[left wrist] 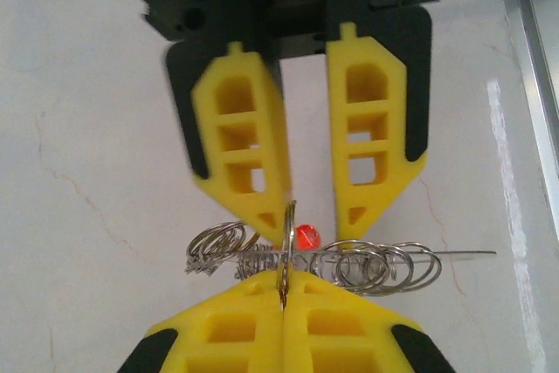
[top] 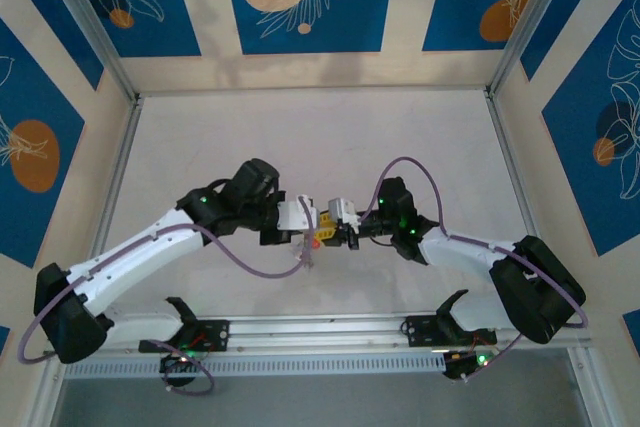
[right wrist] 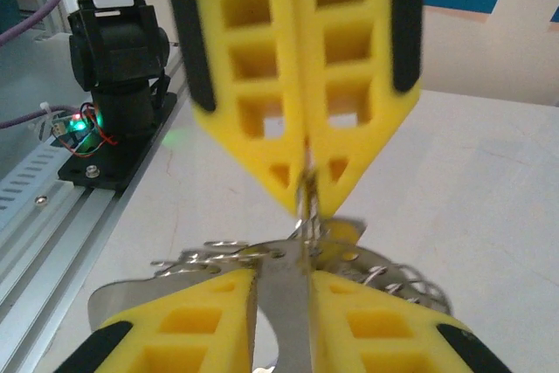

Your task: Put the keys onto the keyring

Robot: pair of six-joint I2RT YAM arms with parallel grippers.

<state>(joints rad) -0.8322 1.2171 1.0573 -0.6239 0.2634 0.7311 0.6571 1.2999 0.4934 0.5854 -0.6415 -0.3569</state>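
My two grippers meet tip to tip above the middle of the table. The left gripper [top: 312, 227] [left wrist: 286, 290] is shut on a metal ring [left wrist: 286, 233] seen edge-on. Across that ring runs a flat grey metal plate with several small split rings [left wrist: 384, 266] around its rim; I cannot tell which of these is the keyring. A red key head [left wrist: 307, 236] sits just behind the held ring. The right gripper [top: 332, 227] [right wrist: 286, 275] faces it with its yellow fingers [left wrist: 371, 128] a little apart. The same flat plate lies in that gap.
The white table [top: 320, 137] is ringed by an enclosure with blue patterned walls. An aluminium rail [top: 320, 332] runs along the near edge. A black arm base with a green light [right wrist: 113, 67] stands on the rail to the right gripper's left.
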